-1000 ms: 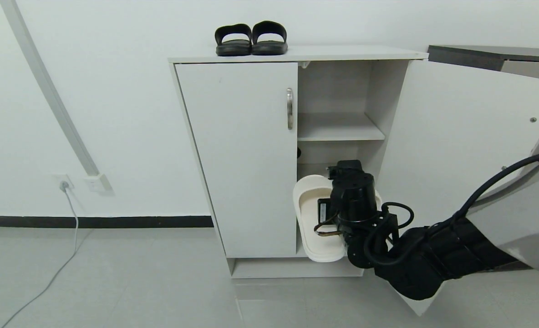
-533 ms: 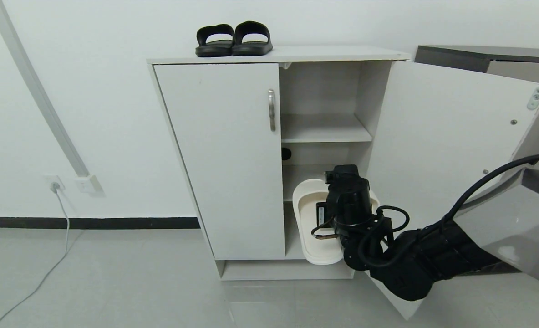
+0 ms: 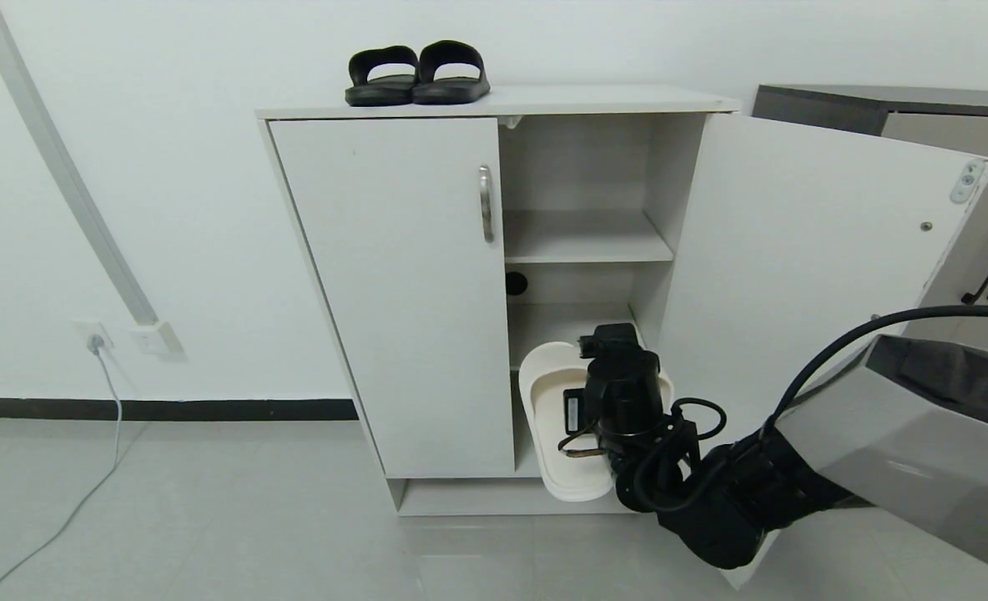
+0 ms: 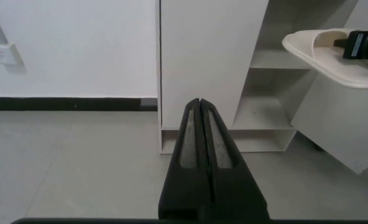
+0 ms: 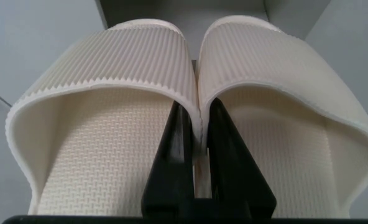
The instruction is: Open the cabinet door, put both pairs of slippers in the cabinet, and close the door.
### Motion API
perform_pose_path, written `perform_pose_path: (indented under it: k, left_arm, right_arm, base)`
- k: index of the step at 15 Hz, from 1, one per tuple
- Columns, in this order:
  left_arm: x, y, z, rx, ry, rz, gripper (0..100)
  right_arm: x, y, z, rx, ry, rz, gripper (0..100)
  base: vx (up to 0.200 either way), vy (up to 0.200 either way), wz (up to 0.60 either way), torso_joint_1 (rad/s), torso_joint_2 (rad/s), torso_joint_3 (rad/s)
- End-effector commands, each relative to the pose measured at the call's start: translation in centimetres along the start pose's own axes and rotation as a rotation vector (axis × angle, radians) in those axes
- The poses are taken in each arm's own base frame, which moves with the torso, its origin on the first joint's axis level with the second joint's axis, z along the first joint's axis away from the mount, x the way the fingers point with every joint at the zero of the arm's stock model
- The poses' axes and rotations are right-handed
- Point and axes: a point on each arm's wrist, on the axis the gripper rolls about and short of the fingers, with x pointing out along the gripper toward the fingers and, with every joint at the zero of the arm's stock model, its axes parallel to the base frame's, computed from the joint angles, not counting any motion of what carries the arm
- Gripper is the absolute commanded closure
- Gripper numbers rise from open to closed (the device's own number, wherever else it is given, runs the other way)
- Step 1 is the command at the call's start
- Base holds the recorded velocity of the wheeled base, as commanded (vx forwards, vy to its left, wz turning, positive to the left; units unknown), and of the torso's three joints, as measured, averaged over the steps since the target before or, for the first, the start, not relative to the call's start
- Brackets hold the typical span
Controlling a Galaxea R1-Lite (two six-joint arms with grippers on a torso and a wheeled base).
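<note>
From the head view, the cabinet [image 3: 494, 100] stands with its right door [image 3: 803, 275] swung wide and its left door [image 3: 402, 292] closed. A pair of black slippers [image 3: 417, 73] sits on top of it. The cream slippers [image 3: 554, 409] hang in front of the open half, toes pointing inward and heels outside the front edge. They are about level with the lower shelf [image 3: 552, 321], with the right arm [image 3: 627, 401] over them. I cannot tell if the toes rest on anything.

In the left wrist view, the left claw [image 4: 199, 134] is clenched on nothing, low over the floor [image 4: 78, 168] and well away from the cabinet.

The right wrist view shows the right claw [image 5: 198, 121] grasping the cream slippers, pinching their two inner walls together under the ribbed straps.

As I judge it, the pair should go in level and straight, clear of the left door's edge. The claw should let go only once the soles lie flat on a shelf. The slippers look soft and springy, so they may spread apart when freed.
</note>
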Motion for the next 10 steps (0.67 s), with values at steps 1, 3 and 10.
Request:
perform_pose_path:
  k: [1,3,10]
  left_arm:
    - [0.02,0.0,0.0,-0.001,0.003,0.001,100]
    - [0.02,0.0,0.0,-0.002,0.003,0.001,100]
    - [0.02,0.0,0.0,-0.002,0.003,0.001,100]
  right_arm:
    - [0.33,0.2,-0.68,-0.009,0.011,0.0,100]
    - [0.47,0.29,-0.87,-0.011,0.013,0.0,100]
    - [0.85,0.49,-1.47,-0.018,0.022,0.0,100]
  base:
    - [0.0,0.0,0.0,0.0,0.0,0.0]
    - [0.0,0.0,0.0,0.0,0.0,0.0]
    - [0.0,0.0,0.0,0.001,0.0,-0.084]
